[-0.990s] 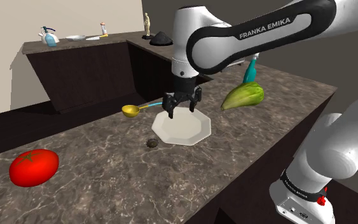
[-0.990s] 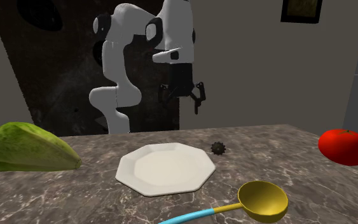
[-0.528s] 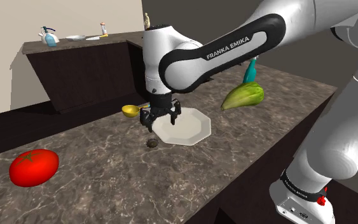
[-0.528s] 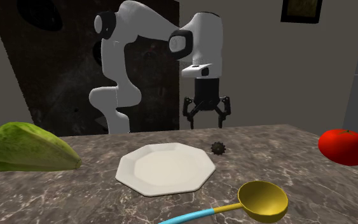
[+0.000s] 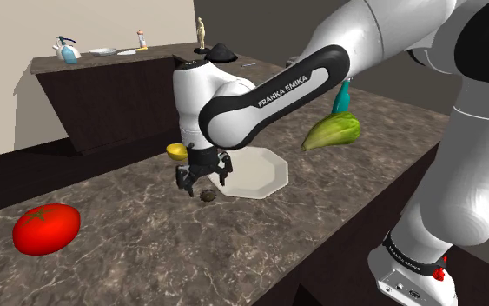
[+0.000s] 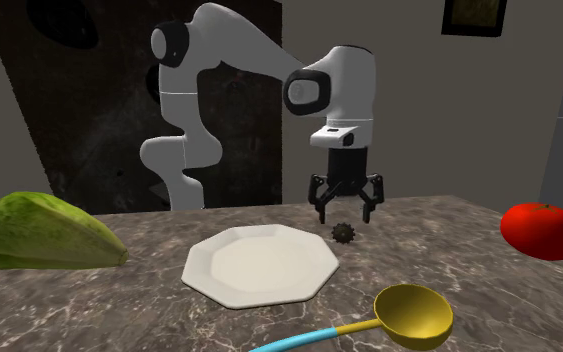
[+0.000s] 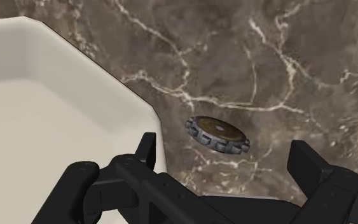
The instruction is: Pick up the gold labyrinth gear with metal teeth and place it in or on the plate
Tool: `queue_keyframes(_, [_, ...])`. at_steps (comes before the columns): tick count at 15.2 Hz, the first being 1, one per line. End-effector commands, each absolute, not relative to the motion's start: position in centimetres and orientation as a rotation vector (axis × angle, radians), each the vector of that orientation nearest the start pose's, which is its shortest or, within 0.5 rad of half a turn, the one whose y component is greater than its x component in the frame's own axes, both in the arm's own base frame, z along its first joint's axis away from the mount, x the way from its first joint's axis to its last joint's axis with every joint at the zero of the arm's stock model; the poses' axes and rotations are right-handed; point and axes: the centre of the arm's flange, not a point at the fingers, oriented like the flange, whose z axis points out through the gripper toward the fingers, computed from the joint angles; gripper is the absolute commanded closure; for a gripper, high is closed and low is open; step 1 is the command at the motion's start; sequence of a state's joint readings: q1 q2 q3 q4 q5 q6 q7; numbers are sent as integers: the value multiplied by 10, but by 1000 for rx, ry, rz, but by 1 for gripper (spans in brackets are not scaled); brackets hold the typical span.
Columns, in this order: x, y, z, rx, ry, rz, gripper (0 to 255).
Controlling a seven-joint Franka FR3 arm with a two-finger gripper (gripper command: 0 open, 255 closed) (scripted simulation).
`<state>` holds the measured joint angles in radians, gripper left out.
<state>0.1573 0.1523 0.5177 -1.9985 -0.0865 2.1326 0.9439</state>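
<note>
Right, I'm on the approach: my hand (image 6: 347, 208) hangs released above the gear (image 7: 217, 134), tilted up on its edge on the worktop (image 7: 285, 76) just beside the plate (image 7: 44, 114). Next, I'd lower straight and clench.

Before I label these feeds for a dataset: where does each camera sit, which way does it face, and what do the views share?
Shoulder view: beside and behind the robot's base, looking down across the counter; the arm reaches left over the gear.
Second exterior view: low across the counter, facing the arm; the arm and its open fingers show above the gear.
Wrist view: on the hand, looking down past both fingers at the gear beside the plate.
Shared: all three show gear and plate.
</note>
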Motion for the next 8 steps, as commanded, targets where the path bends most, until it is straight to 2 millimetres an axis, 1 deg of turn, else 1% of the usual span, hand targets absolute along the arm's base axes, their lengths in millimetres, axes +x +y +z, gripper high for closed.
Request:
queue_keyframes(1, [461,354,384,-3117,357,-2,0])
queue_keyframes(3, [461,354,375,-3117,357,-2,0])
queue_keyframes(8, [461,354,375,-3117,357,-2,0])
